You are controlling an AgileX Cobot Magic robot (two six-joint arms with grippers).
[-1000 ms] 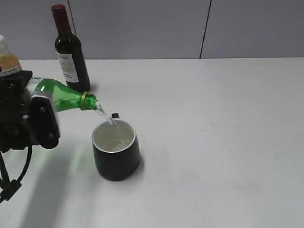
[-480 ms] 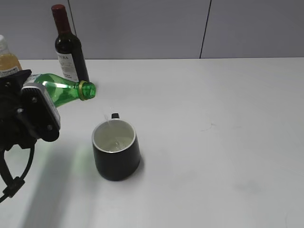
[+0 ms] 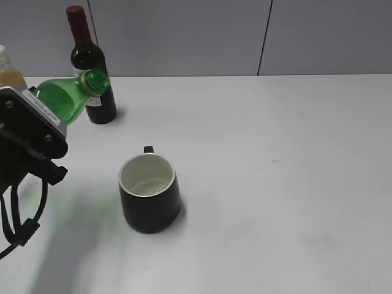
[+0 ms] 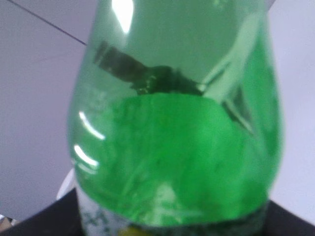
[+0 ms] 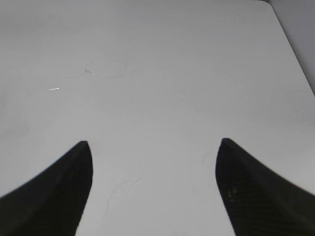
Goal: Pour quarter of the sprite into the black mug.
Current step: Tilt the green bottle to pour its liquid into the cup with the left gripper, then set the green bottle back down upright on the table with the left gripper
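Exterior view: a white table (image 3: 275, 184) meets a grey panelled wall (image 3: 184, 37). The mug (image 3: 149, 193) stands upright left of centre, liquid inside (shallow). The left gripper (image 3: 30, 131) grips the sprite (image 3: 67, 98), neck raised, before a wine bottle (image 3: 92, 67). Left wrist view: sprite (image 4: 177, 147) partly full. Right wrist view: right gripper (image 5: 154, 162) spread wide, empty, over bare table (image 5: 147, 73).

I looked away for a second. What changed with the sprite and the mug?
The left gripper has tipped the sprite back up: its mouth, which was pouring into the black mug, now points up and away, and the stream has stopped. The mug, the wine bottle and the open right gripper stayed put.
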